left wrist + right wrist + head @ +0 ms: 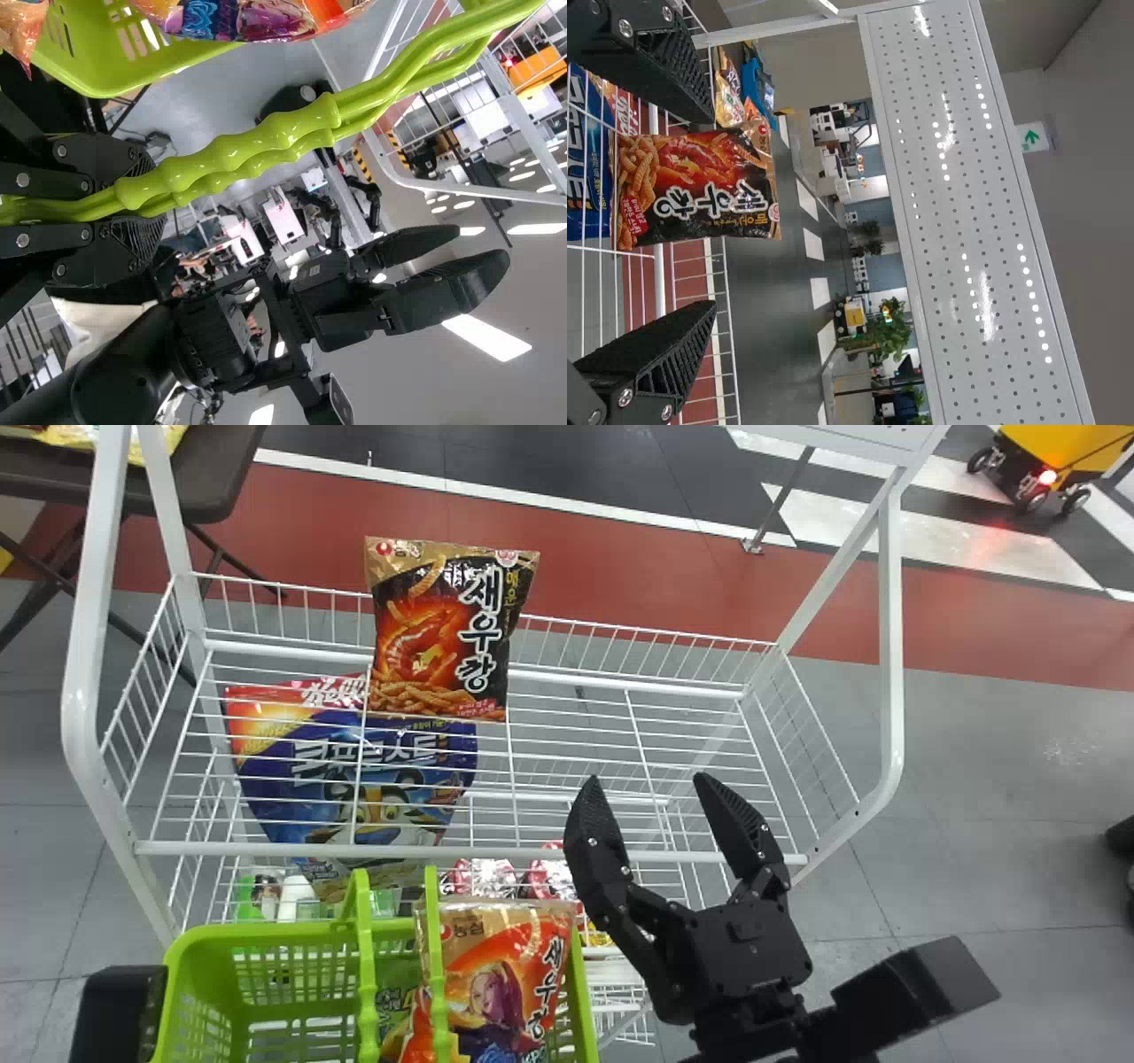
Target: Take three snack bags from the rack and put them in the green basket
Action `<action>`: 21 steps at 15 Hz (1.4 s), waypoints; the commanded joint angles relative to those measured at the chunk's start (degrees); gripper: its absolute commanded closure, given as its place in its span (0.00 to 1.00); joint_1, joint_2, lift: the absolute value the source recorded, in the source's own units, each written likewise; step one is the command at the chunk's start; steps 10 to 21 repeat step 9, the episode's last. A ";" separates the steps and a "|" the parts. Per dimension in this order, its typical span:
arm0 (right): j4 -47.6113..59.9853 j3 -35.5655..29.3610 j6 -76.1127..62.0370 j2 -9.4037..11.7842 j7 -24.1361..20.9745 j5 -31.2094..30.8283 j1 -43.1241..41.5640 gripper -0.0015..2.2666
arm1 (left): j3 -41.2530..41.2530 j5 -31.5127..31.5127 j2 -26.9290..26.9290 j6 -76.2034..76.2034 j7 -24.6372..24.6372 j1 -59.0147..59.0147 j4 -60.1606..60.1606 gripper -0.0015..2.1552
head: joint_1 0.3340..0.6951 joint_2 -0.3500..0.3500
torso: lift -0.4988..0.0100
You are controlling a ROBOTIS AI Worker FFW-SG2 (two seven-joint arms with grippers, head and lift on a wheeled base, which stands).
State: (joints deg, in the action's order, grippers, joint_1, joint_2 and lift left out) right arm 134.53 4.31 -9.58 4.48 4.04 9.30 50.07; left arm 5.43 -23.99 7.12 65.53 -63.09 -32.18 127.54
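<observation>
The place seemed to be a robotics lab. There were black robot arms (373,208) near white tables (282,218), and also one wheeled machine (1059,450).

- Green basket (266,931): near side cut off by head view's bottom edge.
- Orange bag (483,1001) inside: lower end cut off too.
- Green packet (395,996) beside it: mostly hidden, possibly another snack bag.
- Blue bag (275,797): partly behind black bag (443,633).

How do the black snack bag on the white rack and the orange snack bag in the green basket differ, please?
The black bag shows snack sticks; the orange bag shows a figure. A green handle crosses the orange bag; none crosses the black bag. Both have gold tops.
</observation>
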 commanded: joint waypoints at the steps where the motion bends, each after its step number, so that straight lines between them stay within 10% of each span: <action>1: -0.24 -0.09 -0.83 0.00 0.00 0.02 -0.06 0.03 | -0.33 -0.18 0.00 0.00 -0.11 0.01 -0.01 0.61 | 1.00 0.00 | 0.96; 9: -11.49 -11.70 -1.00 -0.26 0.09 2.30 0.82 0.03 | -1.74 -1.32 0.00 1.23 -0.64 0.01 -0.10 0.61 | 1.00 0.00 | 0.96; 21: -11.49 -11.70 -1.00 -0.26 0.09 2.30 0.82 0.03 | -1.74 -1.32 0.00 1.23 -0.64 0.01 -0.10 0.61 | 1.00 0.00 | 0.96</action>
